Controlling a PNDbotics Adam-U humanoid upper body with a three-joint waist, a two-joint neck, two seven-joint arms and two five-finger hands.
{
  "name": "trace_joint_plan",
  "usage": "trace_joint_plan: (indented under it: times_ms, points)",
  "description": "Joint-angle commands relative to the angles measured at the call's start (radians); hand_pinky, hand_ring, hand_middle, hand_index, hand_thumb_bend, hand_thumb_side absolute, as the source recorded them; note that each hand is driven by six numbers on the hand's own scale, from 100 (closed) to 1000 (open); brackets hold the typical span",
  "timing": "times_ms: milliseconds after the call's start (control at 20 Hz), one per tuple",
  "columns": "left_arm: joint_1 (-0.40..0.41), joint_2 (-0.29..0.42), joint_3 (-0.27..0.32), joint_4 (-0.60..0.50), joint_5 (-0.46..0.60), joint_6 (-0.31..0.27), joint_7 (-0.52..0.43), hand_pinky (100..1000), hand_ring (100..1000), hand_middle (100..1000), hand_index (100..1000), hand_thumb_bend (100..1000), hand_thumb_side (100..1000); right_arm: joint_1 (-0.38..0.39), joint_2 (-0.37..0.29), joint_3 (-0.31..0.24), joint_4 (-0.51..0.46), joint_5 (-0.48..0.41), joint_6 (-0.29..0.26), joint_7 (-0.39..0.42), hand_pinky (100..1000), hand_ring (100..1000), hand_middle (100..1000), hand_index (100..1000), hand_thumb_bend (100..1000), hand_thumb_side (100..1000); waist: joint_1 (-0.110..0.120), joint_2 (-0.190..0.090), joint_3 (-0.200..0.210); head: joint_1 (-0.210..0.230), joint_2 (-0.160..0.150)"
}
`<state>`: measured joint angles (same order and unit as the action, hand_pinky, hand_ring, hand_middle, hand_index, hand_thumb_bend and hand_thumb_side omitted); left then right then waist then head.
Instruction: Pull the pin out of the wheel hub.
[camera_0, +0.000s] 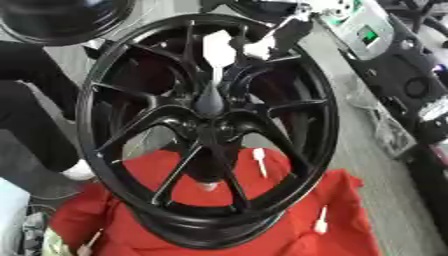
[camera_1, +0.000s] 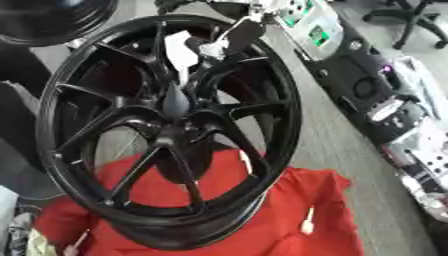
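A black spoked wheel (camera_0: 131, 135) stands tilted on a red cloth (camera_0: 341, 200). From its hub (camera_0: 210, 131) a pin (camera_0: 216, 56) sticks up: a white flat head on a thin stem that ends in a dark cone just above the hub's centre. My right hand (camera_0: 278, 36), black with pale fingertips (camera_0: 255, 49), comes in from the upper right. Its fingers are curled against the right edge of the pin's head. My left hand shows in neither view.
Loose white pins lie on the cloth (camera_0: 259, 161), (camera_0: 321, 222), (camera_0: 90, 245). A second dark wheel (camera_0: 61, 20) is at the top left. Dark-clothed legs and a white shoe (camera_0: 79, 172) stand at the left. My black and silver right arm runs along the right.
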<state>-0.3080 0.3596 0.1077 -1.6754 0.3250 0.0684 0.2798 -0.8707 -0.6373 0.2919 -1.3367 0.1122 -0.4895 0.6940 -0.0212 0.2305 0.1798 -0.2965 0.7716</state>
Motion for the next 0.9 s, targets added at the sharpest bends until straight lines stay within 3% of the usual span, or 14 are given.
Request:
trace_joint_plan:
  times_ms: [50, 150, 900]
  points:
    - [-0.011, 0.019, 0.007, -0.011, -0.005, 0.002, -0.001, 708, 710, 622, 676, 100, 755, -0.020, -0.017, -0.001, -0.001, 0.006, -0.219, 0.213, 1000, 937, 882, 988, 100, 268, 0.002, -0.013, 0.002, -0.001, -0.002]
    - [-0.011, 0.019, 0.007, -0.012, -0.007, 0.001, -0.002, 708, 710, 622, 676, 100, 755, -0.019, -0.018, 0.003, 0.003, 0.008, -0.216, 0.213, 1000, 935, 880, 988, 100, 231, 0.001, -0.012, 0.003, -0.001, -0.002]
    - [-0.011, 0.018, 0.005, -0.011, -0.005, 0.003, -0.005, 709, 710, 621, 676, 100, 759, -0.006, -0.030, 0.006, 0.010, 0.026, -0.214, 0.213, 1000, 915, 858, 979, 100, 294, -0.002, -0.008, 0.006, -0.006, -0.002]
